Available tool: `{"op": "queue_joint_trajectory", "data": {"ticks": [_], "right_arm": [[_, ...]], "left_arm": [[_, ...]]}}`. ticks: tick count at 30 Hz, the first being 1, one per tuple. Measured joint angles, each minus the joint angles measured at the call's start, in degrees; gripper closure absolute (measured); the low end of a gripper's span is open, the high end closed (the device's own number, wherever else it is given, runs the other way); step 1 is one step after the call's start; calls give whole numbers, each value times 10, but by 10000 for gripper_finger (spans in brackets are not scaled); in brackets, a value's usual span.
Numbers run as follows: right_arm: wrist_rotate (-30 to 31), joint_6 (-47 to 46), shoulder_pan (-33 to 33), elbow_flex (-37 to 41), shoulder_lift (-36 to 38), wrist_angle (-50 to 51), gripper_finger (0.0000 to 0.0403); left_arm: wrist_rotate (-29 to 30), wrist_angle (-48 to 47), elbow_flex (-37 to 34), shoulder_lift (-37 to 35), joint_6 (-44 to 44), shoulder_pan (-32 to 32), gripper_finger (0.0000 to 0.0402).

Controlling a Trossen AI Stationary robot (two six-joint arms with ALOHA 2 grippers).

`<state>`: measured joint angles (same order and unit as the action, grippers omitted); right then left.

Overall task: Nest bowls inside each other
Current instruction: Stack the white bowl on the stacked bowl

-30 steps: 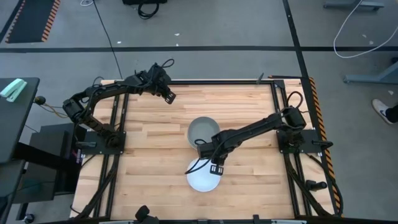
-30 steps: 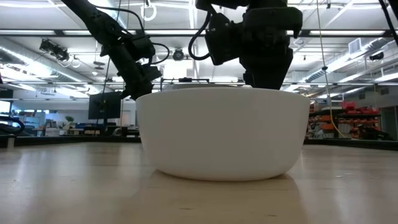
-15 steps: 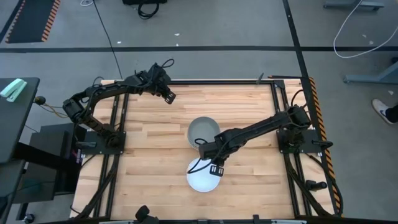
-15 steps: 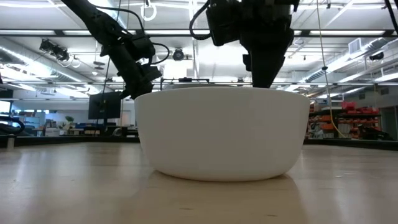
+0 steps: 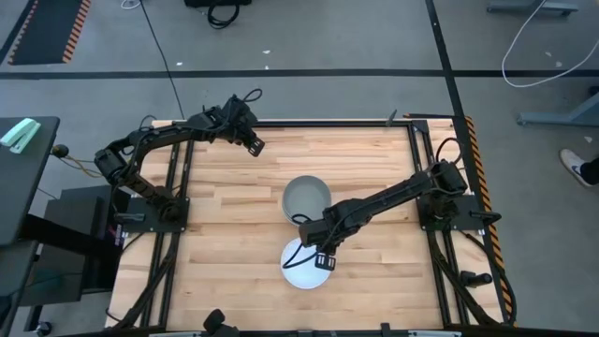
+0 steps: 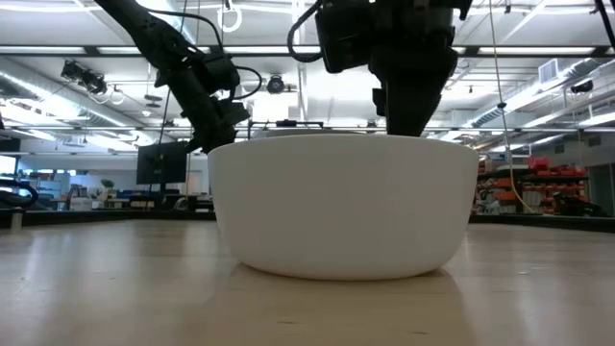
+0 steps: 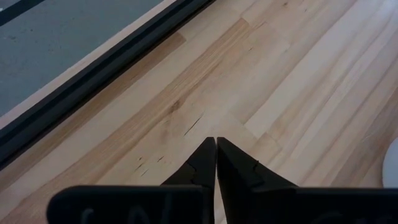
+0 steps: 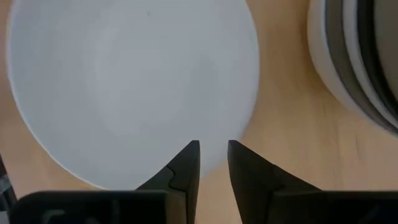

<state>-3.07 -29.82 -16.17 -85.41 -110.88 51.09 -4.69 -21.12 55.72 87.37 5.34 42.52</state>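
Observation:
A lone white bowl stands on its base near the table's front middle. Just behind it is a stack of nested bowls, pale outside with dark rims showing within. My right gripper is at the white bowl's right-hand rim, its fingers above that rim. My left gripper hangs shut and empty above bare wood at the table's far left. My right gripper has the white bowl's rim beneath its two fingers, not between them. The fingers come steeply from above. The bowl sits upright with its base on the table.
Dark metal rails frame the table left and right, and a black rail runs along the far edge by my left gripper. Bare wood spreads left of the bowls and along the near edge.
My right gripper has tipped a little at the white bowl's rim and crept toward the table's near edge. The bowl still rests on the table.

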Motion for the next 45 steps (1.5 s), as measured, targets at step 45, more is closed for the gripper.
{"op": "queue_joint_trajectory", "data": {"ticks": [45], "right_arm": [[6,-17,27,45,36,60,311]], "left_arm": [[2,-2,0,0,0,0,380]]}}
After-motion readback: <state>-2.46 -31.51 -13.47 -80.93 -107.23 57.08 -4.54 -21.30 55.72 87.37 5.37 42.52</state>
